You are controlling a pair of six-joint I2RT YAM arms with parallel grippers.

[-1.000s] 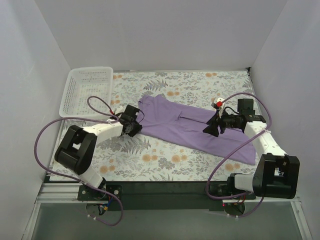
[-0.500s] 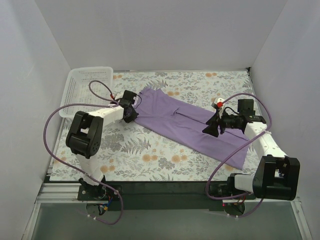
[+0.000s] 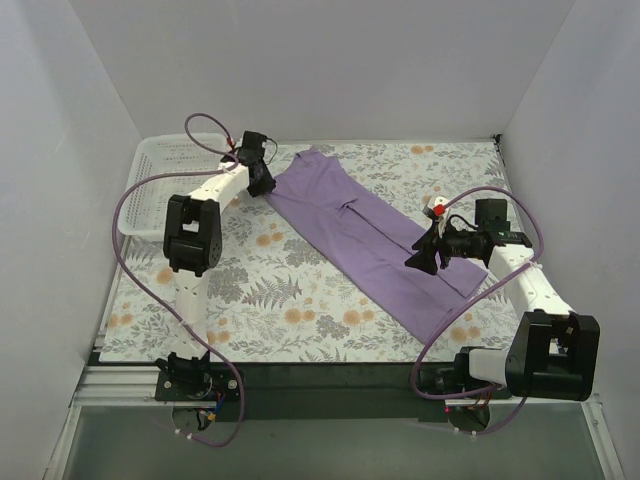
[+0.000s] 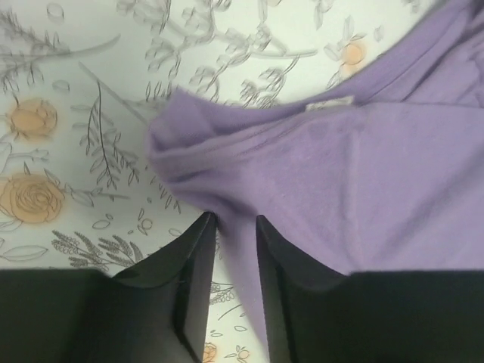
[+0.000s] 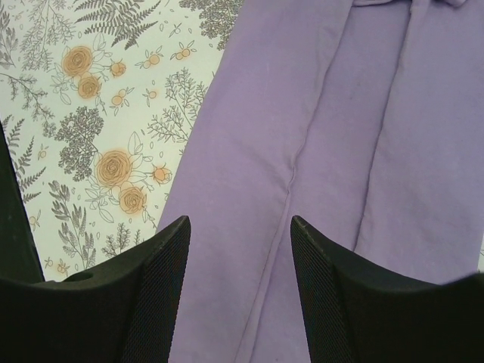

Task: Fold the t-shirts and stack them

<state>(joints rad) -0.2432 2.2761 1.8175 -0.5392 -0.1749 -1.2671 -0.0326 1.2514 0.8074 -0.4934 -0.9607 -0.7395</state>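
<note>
T-shirt (image 3: 370, 235): lavender, lying on table (image 3: 300, 290) as a long narrow strip, flat apart from the pinched corner.
T-shirt axis: diagonal; far-L end near the back wall, near-R end toward the R arm base.
T-shirt ends: white neck label (image 4: 329, 103) shows in L wrist view just beyond the pinch, so collar end is far-L. Seams and fold lines run lengthwise in R wrist view (image 5: 318, 151).
L arm: stretched far fwd, lower link upright from base, forearm angled to the far-L corner, passing beside the white basket (image 3: 150, 190).
L gripper (image 3: 262, 180): at the far-L corner of the T-shirt.
L fingers (image 4: 193, 265): nearly pressed together, pinching a bunched fold of T-shirt (image 4: 363, 174) between them.
R arm: elbow bent out at R side, wrist pointing inward and down-L.
R gripper (image 3: 415, 262): over the T-shirt's lower half; no contact w/ cloth.
R fingers (image 5: 162, 257): spread wide, nothing between them, cloth seen through the gap.
</note>
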